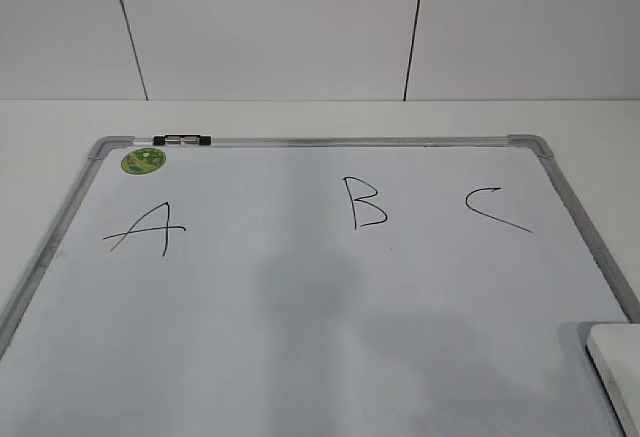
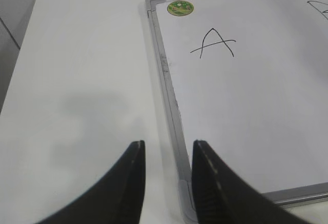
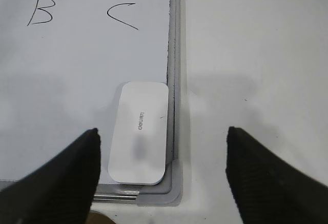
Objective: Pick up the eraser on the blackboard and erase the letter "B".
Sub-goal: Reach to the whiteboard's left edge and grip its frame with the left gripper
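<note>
One blackboard (image 1: 300,337) is lying flat on the white table (image 1: 300,117), and everything here is placed relative to it. Three black letters are showing on its surface in a row: one slanted "A" (image 1: 146,229) toward its left edge, one letter "B" (image 1: 366,203) near the middle of the row, and one open "C" (image 1: 496,208) toward its right edge. One round green sticker (image 1: 144,160) is sitting in the board's far left corner, just beside one small black-and-silver clip (image 1: 182,140) on the far frame rail.

One eraser (image 3: 139,131) is lying flat on the board at its near right corner, its long side running along the right frame rail and just beside it, well apart from the "B".

Two grippers are showing, one in each wrist view. The left gripper (image 2: 166,152) is hovering over the board's near left corner with its fingers slightly apart, gripping nothing. The right gripper (image 3: 163,147) is hanging above the near right corner, its fingers spread wide and empty, with the eraser lying between them in the wrist view.
</note>
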Tool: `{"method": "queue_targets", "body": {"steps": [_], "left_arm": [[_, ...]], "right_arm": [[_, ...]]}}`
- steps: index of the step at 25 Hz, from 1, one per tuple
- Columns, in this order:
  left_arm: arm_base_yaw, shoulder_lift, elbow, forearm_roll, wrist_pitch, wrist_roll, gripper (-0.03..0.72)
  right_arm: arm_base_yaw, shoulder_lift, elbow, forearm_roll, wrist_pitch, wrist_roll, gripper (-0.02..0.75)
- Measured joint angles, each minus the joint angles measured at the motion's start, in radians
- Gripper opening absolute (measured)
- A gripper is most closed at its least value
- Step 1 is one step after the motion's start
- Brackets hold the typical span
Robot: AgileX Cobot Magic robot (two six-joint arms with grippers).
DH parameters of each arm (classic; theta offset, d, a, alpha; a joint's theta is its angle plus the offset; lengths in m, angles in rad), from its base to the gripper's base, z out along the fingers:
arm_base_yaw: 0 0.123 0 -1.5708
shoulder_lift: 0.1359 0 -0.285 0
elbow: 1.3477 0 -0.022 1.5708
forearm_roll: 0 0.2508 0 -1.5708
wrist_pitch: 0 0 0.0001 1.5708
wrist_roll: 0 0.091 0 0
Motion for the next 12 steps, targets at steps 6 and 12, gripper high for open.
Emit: {"method": "queue_targets", "body": {"steps": [6, 12], "left_arm": [[0.0, 0.0, 0.0, 0.0, 0.0, 0.0, 0.237], [0.0, 0.0, 0.0, 0.0, 0.0, 0.0, 0.237]], "right_arm": [[0.0, 0.0, 0.0, 0.0, 0.0, 0.0, 0.584], [0.0, 0.0, 0.0, 0.0, 0.0, 0.0, 0.584]]}}
